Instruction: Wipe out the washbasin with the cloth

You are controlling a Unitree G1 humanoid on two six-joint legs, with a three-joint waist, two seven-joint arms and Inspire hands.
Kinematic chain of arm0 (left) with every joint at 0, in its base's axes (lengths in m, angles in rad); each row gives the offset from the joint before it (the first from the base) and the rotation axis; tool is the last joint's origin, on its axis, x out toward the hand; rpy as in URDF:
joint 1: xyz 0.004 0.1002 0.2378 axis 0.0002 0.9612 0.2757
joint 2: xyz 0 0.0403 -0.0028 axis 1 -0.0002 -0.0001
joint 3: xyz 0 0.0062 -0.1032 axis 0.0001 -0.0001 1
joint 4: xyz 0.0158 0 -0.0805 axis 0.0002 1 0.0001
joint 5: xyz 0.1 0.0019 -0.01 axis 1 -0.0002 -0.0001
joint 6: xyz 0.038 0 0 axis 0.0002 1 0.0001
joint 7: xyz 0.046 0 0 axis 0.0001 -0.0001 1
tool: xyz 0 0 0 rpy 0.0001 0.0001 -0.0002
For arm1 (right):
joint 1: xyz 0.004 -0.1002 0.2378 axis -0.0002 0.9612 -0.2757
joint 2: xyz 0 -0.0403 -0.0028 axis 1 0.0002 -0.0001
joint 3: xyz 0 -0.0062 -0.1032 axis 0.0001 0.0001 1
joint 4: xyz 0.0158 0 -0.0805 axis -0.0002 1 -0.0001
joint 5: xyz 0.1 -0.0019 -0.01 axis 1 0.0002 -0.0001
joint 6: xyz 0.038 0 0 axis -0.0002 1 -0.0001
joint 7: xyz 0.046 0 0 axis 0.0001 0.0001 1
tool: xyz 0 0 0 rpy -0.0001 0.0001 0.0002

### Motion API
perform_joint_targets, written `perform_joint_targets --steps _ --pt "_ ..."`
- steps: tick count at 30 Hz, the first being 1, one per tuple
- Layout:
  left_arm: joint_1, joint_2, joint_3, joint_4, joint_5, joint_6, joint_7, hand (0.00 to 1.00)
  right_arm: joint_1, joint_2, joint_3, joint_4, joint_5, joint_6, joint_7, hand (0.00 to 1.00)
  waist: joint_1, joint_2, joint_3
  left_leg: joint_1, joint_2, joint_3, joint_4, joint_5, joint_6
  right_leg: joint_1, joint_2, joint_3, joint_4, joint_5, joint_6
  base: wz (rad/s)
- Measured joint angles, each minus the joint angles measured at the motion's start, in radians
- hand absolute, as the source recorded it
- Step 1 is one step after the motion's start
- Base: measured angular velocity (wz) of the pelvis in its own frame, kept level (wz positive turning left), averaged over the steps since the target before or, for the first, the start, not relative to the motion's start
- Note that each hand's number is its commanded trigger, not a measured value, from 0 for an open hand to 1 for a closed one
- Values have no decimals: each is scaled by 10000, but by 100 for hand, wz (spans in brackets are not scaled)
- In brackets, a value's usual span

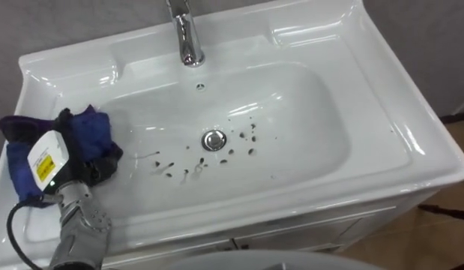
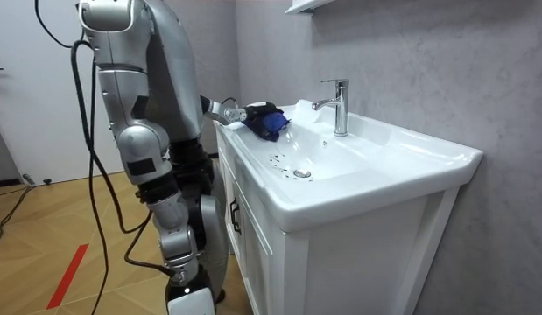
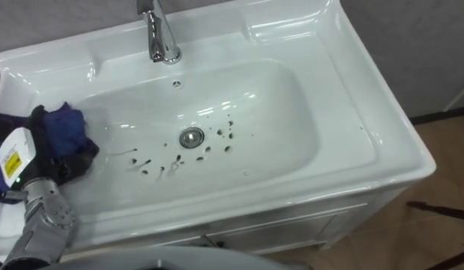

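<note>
1. Just starting to close on a bunched blue cloth (image 1: 89, 131), the left hand (image 1: 67, 171) shows in the left eye view with its dark fingers still spread on the fabric. Hand and cloth rest on the inner slope at the left end of the white basin (image 1: 366, 97). To the hand's right, dark specks (image 1: 168, 169) lie scattered over the bowl floor around the round metal drain (image 1: 214, 139). Beyond the hand and to its right, the chrome faucet (image 1: 188, 37) rises from the back ledge.
2. The right eye view shows the left hand (image 3: 40, 161) still wide open on the blue cloth (image 3: 63, 124). The cloth bulges out on the side of the hand toward the drain (image 3: 191, 136). The nearest specks (image 3: 145, 166) lie well apart from the cloth.
3. In the room view the robot stands upright at the front of the white cabinet (image 2: 341, 254) under the basin (image 2: 411, 162). Its left hand (image 2: 231, 111) reaches over the rim, and the blue cloth (image 2: 269, 121) sits just past it toward the faucet (image 2: 339, 105). The right hand (image 2: 185, 284) hangs low beside the cabinet, and I cannot tell whether it is clenched or released.
</note>
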Motion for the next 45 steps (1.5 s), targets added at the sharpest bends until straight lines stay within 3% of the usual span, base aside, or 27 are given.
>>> perform_joint_targets --steps 3,4,11,13,19,24,39,45 --pt "-43 73 164 64 -8 0 80 75 8 0 6 -42 0 151 37 0 10 -8 -5 96 25 173 -4 2 -4 -19 27 190 44 2 -2 -16" --pt "-46 156 223 145 -44 -1 91 100 3 -2 0 -40 -81 242 34 0 2 -12 -8 127 28 205 -39 2 -4 5 35 250 63 2 -2 -16" --pt "-169 308 410 232 -18 -1 148 100 18 53 -579 -8 -788 618 33 0 -8 -21 -42 187 59 359 -44 6 -10 -45 54 324 149 11 -7 -6" --pt "-178 355 462 287 -17 1 122 100 37 103 -683 -30 -1195 829 34 0 -26 -17 -96 202 78 372 -33 9 -14 -37 68 328 158 12 -25 -3" --pt "-238 512 489 357 88 11 107 100 33 162 -803 -29 -1671 1097 135 0 -67 -17 -106 297 143 417 -37 37 -63 -18 112 327 168 42 -84 -2" --pt "-245 481 660 358 258 21 105 100 34 182 -965 -43 -1948 1289 129 0 -122 -19 -106 287 145 418 -42 40 -68 -16 114 345 178 44 -87 0" --pt "-594 203 836 357 -72 246 -153 100 -136 195 -913 -368 -1353 1168 -170 0 -98 -1 -120 190 126 333 -33 40 -67 -28 107 306 167 41 -81 2" --pt "-665 186 758 -31 -457 342 -448 100 -220 202 -761 -302 -836 731 -313 0 -117 -42 -110 -4 84 85 30 40 -66 -72 60 80 126 30 -63 13"
